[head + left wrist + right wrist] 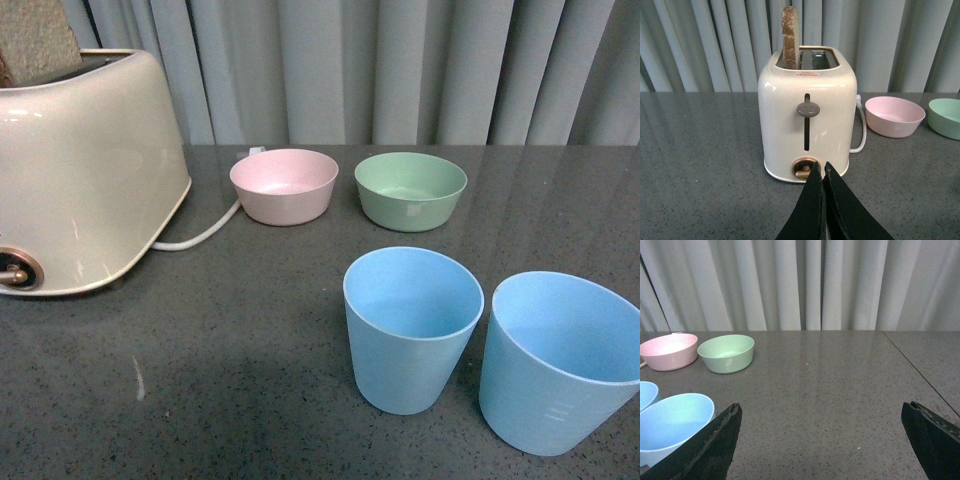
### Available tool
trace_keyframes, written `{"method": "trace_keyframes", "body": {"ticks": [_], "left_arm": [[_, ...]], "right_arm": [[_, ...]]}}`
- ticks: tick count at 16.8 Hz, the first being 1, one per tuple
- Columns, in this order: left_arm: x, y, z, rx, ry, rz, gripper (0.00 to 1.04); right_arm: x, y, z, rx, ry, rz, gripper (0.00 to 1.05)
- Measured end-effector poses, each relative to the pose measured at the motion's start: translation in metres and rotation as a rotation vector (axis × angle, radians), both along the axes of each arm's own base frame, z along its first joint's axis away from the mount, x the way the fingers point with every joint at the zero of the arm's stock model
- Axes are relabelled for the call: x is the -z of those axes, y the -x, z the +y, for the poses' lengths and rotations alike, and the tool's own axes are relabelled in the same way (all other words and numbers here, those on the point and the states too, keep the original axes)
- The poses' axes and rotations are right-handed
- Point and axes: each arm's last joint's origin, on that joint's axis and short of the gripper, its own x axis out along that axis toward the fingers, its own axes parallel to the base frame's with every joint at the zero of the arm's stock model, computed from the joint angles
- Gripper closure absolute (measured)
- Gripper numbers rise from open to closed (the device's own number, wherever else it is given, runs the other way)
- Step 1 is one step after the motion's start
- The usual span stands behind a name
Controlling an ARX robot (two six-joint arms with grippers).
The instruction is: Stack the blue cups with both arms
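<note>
Two blue cups stand just beside each other in the front view's lower right: left cup (412, 330), and right cup (560, 365) at the frame's edge. Above them sit the pink bowl (284, 186) and green bowl (410, 190). The left gripper (822, 172) is clenched on nothing; the right gripper (821, 410) is spread wide, empty

Nothing here can be read. The cream glossy two-slot toaster (810, 115) has a tiny red printed line (810, 74) below its slots, too small to read. The pale-green plastic bowl (410, 190) carries no sticker.
</note>
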Motion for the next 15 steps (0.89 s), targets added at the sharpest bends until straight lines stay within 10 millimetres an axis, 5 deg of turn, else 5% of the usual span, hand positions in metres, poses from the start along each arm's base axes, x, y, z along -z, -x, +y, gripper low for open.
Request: {"method": "trace_keyframes", "body": {"ticks": [15], "left_arm": [[0.008, 0.015, 0.0, 0.0, 0.0, -0.014, 1.04]], "right_arm": [[0.0, 0.0, 0.0, 0.0, 0.0, 0.0, 0.07]]}}
